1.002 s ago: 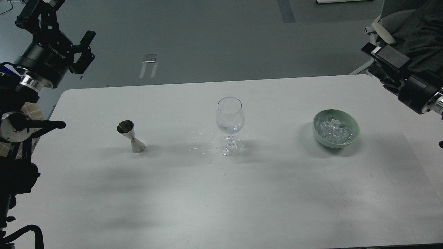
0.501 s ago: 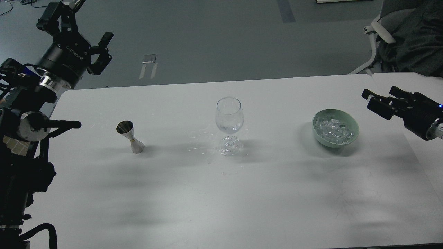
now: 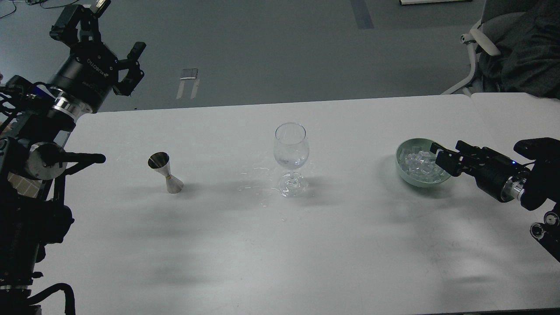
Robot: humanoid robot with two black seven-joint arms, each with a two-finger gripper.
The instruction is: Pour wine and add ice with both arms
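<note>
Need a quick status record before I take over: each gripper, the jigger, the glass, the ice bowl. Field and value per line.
left gripper: open, raised beyond the table's far left corner, holding nothing
right gripper: at the bowl's right rim, over the ice; jaw state unclear
jigger: upright, left of the glass
glass: upright, mid-table, little clear liquid
bowl: pale green, heaped with ice
table: white, small splashes by the glass
</note>
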